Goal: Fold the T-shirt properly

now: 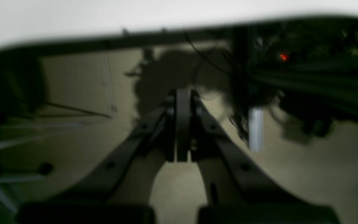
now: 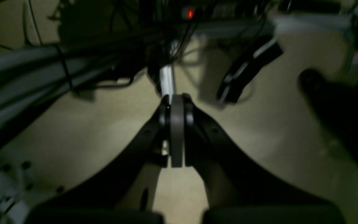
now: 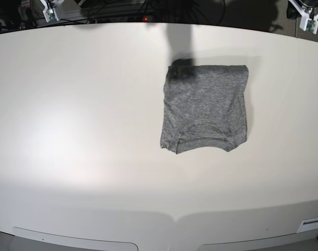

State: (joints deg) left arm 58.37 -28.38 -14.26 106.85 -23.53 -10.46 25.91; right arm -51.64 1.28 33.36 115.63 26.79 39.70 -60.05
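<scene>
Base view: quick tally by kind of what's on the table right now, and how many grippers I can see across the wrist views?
Grey T-shirt, folded into a rough rectangle on the white table: 1
Grippers, seen in the wrist views, both shut and empty: 2, left gripper and right gripper
Total: 3

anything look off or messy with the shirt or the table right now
Nothing stands out. The T-shirt lies folded into a compact rectangle on the white table, its edges roughly square; only the near hem curves a little. No spills or damage show. A dark shadow falls across its far left corner.
</scene>
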